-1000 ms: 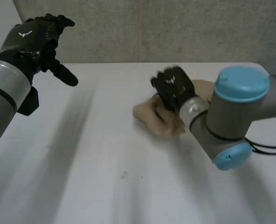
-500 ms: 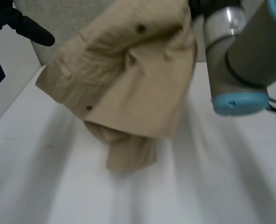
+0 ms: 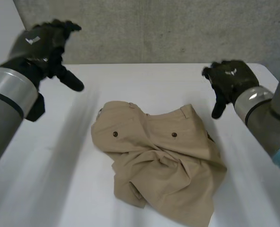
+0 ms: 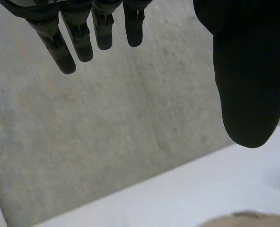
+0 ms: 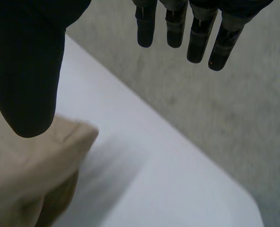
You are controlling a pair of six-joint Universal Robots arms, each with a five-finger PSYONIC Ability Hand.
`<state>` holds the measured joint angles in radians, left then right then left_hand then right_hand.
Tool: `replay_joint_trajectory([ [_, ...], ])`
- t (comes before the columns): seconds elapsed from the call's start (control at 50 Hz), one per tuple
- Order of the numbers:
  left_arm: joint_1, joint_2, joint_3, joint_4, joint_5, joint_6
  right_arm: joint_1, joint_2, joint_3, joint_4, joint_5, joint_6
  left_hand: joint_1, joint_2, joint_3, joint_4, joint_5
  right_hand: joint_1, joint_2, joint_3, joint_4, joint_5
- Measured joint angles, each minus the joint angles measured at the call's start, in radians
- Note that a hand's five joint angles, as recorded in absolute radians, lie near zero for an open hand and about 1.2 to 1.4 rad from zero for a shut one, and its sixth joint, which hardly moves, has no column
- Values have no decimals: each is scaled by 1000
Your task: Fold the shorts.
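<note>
Dropped from where the right hand (image 3: 230,80) held them high half a second ago, the shorts (image 3: 154,156) now lie rumpled on the white table (image 3: 59,189), spread from its middle out toward 5 o'clock, and that hand has let go of them. It hovers off the cloth at about 2 o'clock from the shorts, well apart from the waistband, with its fingers loose and slightly drooped, holding nothing. In its wrist view the fingers (image 5: 196,33) hang straight and spread from the thumb, and a tan corner of the shorts (image 5: 31,175) lies below the thumb tip, not touching it. The left hand (image 3: 43,45) is raised at 10 o'clock from the shorts, well apart from them, with fingers straight, thumb stuck out and nothing in its grasp. In its wrist view the fingers (image 4: 64,47) point at the grey wall (image 3: 178,28), and a thin sliver of the shorts (image 4: 246,220) shows beyond the thumb. Two dark buttons (image 3: 115,134) sit on the flatter upper part toward 12 o'clock. The lower half is bunched in folds, so the legs cannot be told apart, and the hem at 5 o'clock runs to the edge of the head view
</note>
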<state>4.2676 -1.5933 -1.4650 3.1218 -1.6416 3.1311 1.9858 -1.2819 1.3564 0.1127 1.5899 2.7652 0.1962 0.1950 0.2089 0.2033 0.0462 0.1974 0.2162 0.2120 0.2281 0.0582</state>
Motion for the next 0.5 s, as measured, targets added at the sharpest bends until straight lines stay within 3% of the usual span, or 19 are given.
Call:
replay_joint_trajectory([
  [0.04,-9,-11,-2,-3,-2,0,1,-7,-7,-3,-31,-12,0,0,0,0,0,0,0,0,0,0],
  [0.06,-35,-36,-14,-13,-7,-1,4,-9,-17,-6,-118,-53,0,0,0,0,0,0,0,0,0,0],
  [0.08,-35,-36,-14,-13,-7,-1,4,-9,-17,-6,-118,-53,0,0,0,0,0,0,0,0,0,0],
  [0.14,-85,-66,-50,-25,-31,-2,12,20,-23,-5,-259,-160,0,0,0,0,0,0,0,0,0,0],
  [0.22,-116,-75,-83,-29,-58,-6,15,47,-23,-4,-313,-238,0,0,0,0,0,0,0,0,0,0],
  [0.26,-177,-82,-144,-30,-111,-13,19,101,-25,-3,-368,-397,0,0,0,0,0,0,0,0,0,0],
  [0.5,-443,-154,-263,-23,-198,-17,-35,211,-40,-11,-375,-755,3,2,0,0,0,0,0,0,0,0],
])
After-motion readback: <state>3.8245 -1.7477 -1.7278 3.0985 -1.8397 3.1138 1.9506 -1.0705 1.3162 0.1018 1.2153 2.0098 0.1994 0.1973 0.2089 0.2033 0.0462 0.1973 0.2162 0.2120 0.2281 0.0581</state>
